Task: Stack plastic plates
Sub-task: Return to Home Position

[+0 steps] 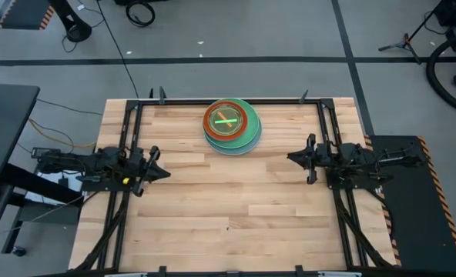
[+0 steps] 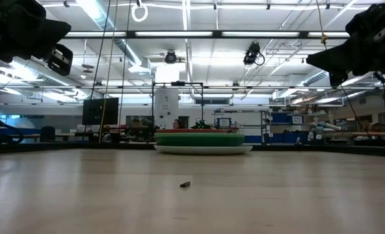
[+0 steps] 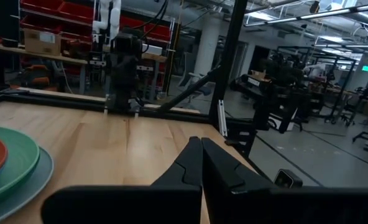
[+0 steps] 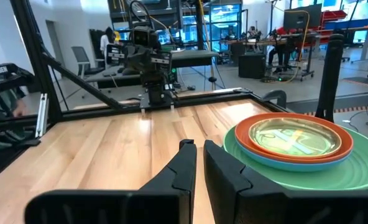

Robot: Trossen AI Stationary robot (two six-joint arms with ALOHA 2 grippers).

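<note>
The plastic plates stand in one stack (image 1: 230, 127) near the table's far edge, at its middle. A large light blue plate is at the bottom, with green above it, then blue and orange-red plates, and a small translucent lime plate on top (image 4: 291, 136). The low view shows the stack (image 2: 203, 140) resting flat on the wood. My left gripper (image 1: 163, 171) hovers shut over the table's left side, pointing right. My right gripper (image 1: 292, 158) hovers over the right side, pointing left, its fingers (image 4: 199, 155) nearly together. Both are well clear of the stack.
A black metal frame (image 1: 128, 138) runs round the table's left, far and right sides. A small dark speck (image 2: 185, 184) lies on the wood near the middle. Bare wood (image 1: 228, 208) spreads between the arms and toward the near edge.
</note>
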